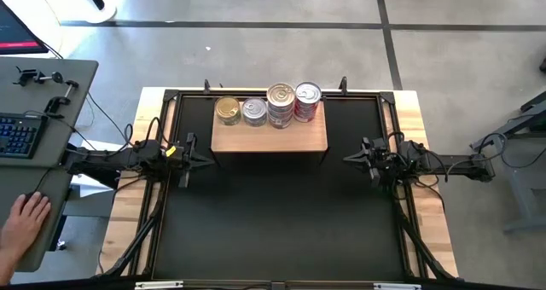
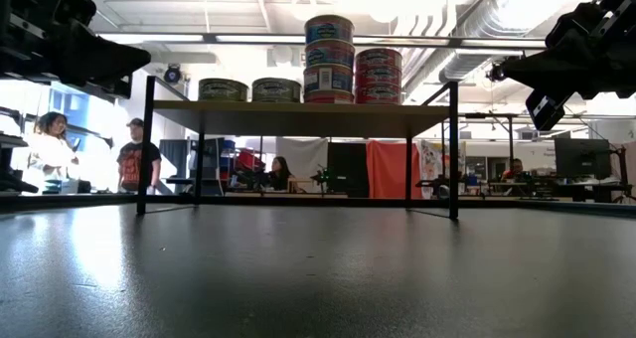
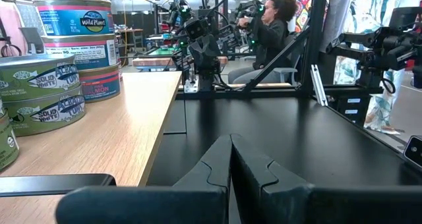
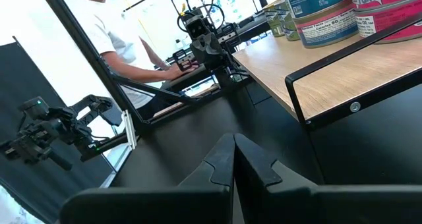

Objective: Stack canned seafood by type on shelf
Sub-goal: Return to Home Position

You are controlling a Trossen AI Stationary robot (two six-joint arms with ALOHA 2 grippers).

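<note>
The shelf is a light wooden board on black legs at the table's far side. The canned seafood stands on its far part in a row: two stacks of green-labelled tins, a taller stack of blue-labelled tins and a stack of red-labelled tins. My left gripper is shut and hangs level, just left of the shelf's near left corner. My right gripper is also shut but tilted, right of the shelf's near right corner. Both point toward the table's middle and hold nothing.
The shelf's black legs stand on the black tabletop, which lies bare between and in front of the grippers. A person's hand rests on a side desk left of the table. People sit in the room behind.
</note>
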